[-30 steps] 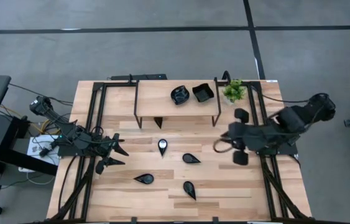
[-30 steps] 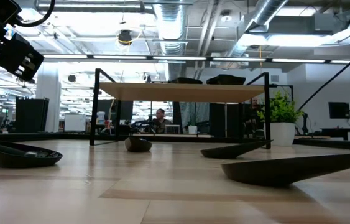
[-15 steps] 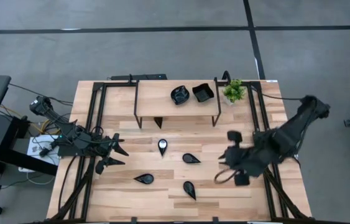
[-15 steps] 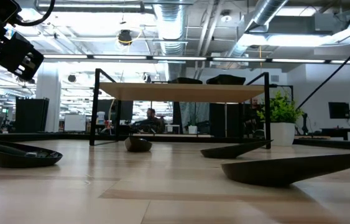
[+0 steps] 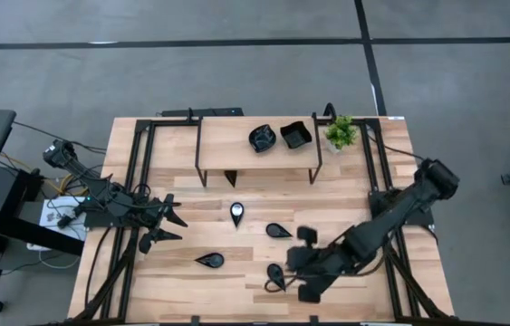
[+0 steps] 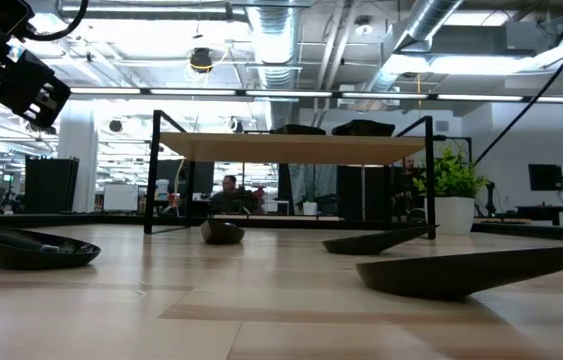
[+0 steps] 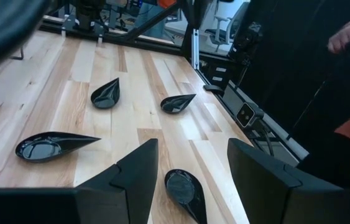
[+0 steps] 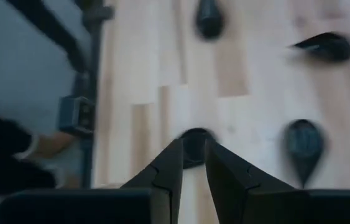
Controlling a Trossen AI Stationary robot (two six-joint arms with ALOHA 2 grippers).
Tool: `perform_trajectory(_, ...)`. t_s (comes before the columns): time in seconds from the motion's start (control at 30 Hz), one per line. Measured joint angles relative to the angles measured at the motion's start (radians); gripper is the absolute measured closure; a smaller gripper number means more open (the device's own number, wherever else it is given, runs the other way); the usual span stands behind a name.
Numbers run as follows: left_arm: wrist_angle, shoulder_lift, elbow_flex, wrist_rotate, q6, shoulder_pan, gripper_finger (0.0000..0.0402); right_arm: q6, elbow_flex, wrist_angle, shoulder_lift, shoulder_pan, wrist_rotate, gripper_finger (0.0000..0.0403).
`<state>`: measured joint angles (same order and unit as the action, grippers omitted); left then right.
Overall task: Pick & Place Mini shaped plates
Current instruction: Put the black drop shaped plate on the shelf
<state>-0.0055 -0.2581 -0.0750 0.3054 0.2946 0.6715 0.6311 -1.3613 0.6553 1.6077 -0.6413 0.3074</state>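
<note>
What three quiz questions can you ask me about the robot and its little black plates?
1. True or false: the green plant stands on the floor, off the table.
2. How many black plates sit on top of the raised shelf? A) one B) two C) five
3. Fill in: the ___ pincer hovers right over a teardrop plate.

Key
1. False: the plant stands on the table, beside the shelf.
2. B: one scalloped round, one square.
3. Right. The left pincer waits open at the other side.
</note>
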Motion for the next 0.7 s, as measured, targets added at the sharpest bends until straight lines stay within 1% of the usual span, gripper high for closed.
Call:
perform_trajectory(0.07, 0.003, 0.0, 0.0, 0.0, 0.0, 0.0, 0.0206, 0.031, 0.0, -0.034, 0.026, -0.009, -0.02, 0.0339)
perform_trajectory(0.2, 0.007, 0.0, 0.0, 0.0, 0.0, 0.0, 0.0206, 0.132, 0.0, -0.024, 0.089, -0.022, -0.021, 0.0339)
perform_trajectory(0.3, 0.019, 0.0, 0.0, 0.0, 0.0, 0.0, 0.0206, 0.192, 0.0, 0.015, 0.126, -0.037, -0.022, 0.0339)
perform_trajectory(0.4, 0.071, 0.0, 0.0, 0.0, 0.0, 0.0, 0.0206, 0.256, 0.0, 0.081, 0.15, -0.049, -0.016, 0.0339)
perform_trajectory(0.57, 0.214, 0.0, 0.0, 0.016, -0.002, 0.0, 0.0206, 0.276, -0.001, 0.161, 0.131, -0.058, 0.067, 0.0339)
perform_trajectory(0.7, 0.313, -0.002, 0.0, 0.105, -0.002, 0.0, 0.0206, 0.276, -0.001, 0.21, 0.085, -0.031, 0.083, 0.0339)
